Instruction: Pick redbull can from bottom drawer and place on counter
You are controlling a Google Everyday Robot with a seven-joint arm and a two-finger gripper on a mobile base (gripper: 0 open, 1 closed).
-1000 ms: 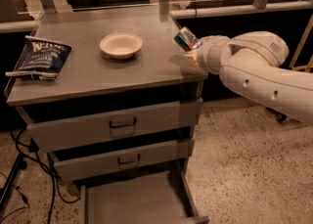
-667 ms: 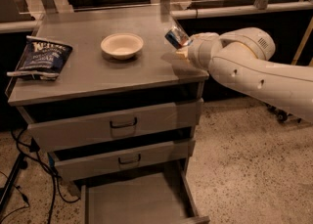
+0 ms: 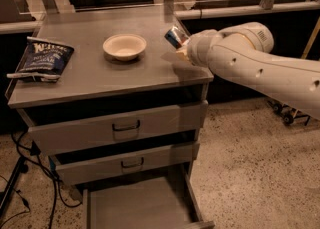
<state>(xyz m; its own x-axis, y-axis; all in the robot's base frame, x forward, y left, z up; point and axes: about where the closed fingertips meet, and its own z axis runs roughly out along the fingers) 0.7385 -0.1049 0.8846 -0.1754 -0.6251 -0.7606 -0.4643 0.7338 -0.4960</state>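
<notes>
Bench (image 3: 90, 80) clutter: white bowl (image 3: 124, 46) near centre, dark blue chip bag (image 3: 44, 59) at the left edge, both apart from the white arm (image 3: 250, 65) reaching in from the right. End effector (image 3: 181, 48) hangs over the bench's right side, clenched on the redbull can (image 3: 176, 36), which is tilted, off the surface, right of the bowl. Fingers mostly hidden behind wrist and can. Bottom drawer (image 3: 140, 208) pulled open, its front cut off by the frame edge. Black cables (image 3: 30, 173) trail on the floor at left.
</notes>
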